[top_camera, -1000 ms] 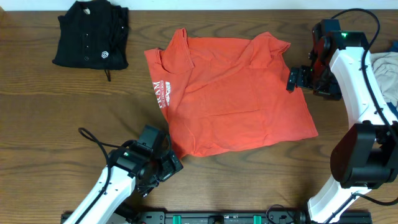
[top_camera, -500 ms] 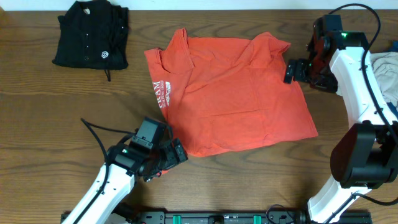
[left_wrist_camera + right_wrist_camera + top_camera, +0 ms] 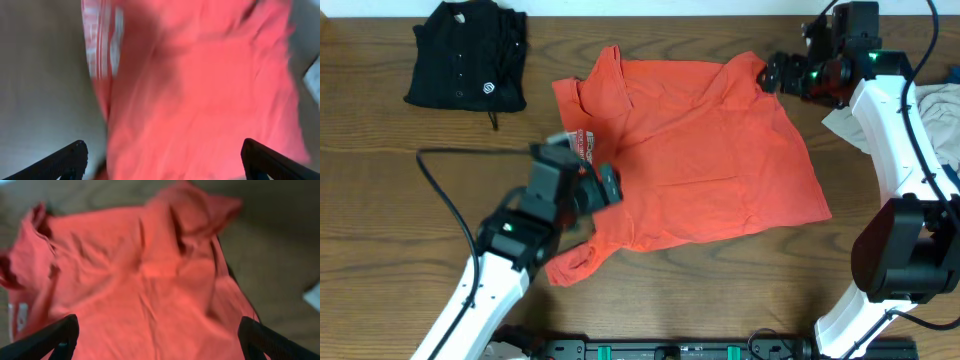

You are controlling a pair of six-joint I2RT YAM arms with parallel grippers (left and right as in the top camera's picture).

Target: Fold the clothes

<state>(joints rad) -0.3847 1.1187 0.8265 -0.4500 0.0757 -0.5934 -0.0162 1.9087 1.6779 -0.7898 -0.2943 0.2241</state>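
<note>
The clothes lie on the wooden table. A red-orange T-shirt (image 3: 710, 150) is spread flat in the middle, its white lettering (image 3: 582, 140) at the left edge. A folded black shirt (image 3: 468, 55) lies at the back left. My left gripper (image 3: 608, 186) hovers open over the T-shirt's left side; in the blurred left wrist view the red cloth (image 3: 200, 90) and the lettering (image 3: 100, 45) lie below the spread fingers (image 3: 70, 157). My right gripper (image 3: 772, 75) is open above the T-shirt's back right sleeve (image 3: 200, 210), with cloth (image 3: 150, 290) below and nothing held.
Pale grey and blue garments (image 3: 940, 110) are piled at the right edge behind the right arm. The T-shirt's front left corner (image 3: 570, 268) is bunched up beside the left arm. A black cable (image 3: 440, 185) trails from the left arm. Bare wood (image 3: 400, 200) shows at the left.
The left arm swung from the table's front edge back, over the T-shirt's left side. The right gripper moved back and left to the sleeve. The front left corner now looks bunched.
</note>
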